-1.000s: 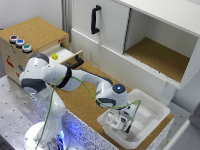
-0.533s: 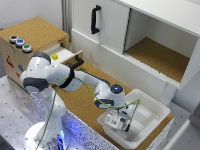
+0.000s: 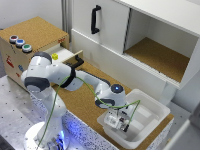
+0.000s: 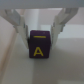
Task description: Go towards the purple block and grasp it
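In the wrist view the purple block (image 4: 40,45), a dark cube with a yellow "A" on its side, lies on the white floor of the tray. My gripper (image 4: 40,36) is open. One finger (image 4: 21,24) stands on each side of the block's top face, very close to it. In the exterior view my gripper (image 3: 121,123) hangs down inside the white tray (image 3: 150,107). There the hand hides the block.
The tray stands on the cork-topped table (image 3: 85,105). A white cabinet with an open compartment (image 3: 155,55) rises behind it. At the exterior view's left is a wooden box with coloured buttons (image 3: 20,42) and a half-open drawer (image 3: 67,55).
The hand has sunk a little lower into the tray and shifted slightly toward the exterior view's left.
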Available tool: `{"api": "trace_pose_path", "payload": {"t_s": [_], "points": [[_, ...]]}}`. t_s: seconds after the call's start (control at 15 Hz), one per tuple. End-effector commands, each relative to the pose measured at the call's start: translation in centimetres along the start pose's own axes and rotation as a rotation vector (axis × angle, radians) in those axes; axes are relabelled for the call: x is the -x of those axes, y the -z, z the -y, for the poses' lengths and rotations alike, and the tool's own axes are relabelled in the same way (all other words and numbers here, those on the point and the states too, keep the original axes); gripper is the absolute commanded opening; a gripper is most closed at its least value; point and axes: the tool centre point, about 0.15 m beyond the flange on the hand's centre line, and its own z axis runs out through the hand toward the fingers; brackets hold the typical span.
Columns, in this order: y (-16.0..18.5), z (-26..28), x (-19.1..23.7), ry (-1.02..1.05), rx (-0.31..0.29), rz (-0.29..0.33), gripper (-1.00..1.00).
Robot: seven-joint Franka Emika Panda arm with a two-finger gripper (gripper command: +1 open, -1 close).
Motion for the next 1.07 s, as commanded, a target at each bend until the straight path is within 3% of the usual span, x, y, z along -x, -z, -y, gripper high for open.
{"api": "trace_pose_path", "payload": {"t_s": [0.0, 0.27, 0.4, 0.6, 1.0], "points": [[2.5, -1.1, -2.4, -0.136, -0.034, 0.01, -1.0], [13.3, 1.1, -7.6, -0.145, -0.075, -0.086, -1.0], [16.2, 3.7, -8.7, -0.098, -0.078, -0.063, -1.0], [16.9, 8.3, -9.4, -0.042, -0.096, -0.032, -1.0], [13.5, 20.4, -10.0, 0.01, -0.112, 0.045, -1.0]]}}
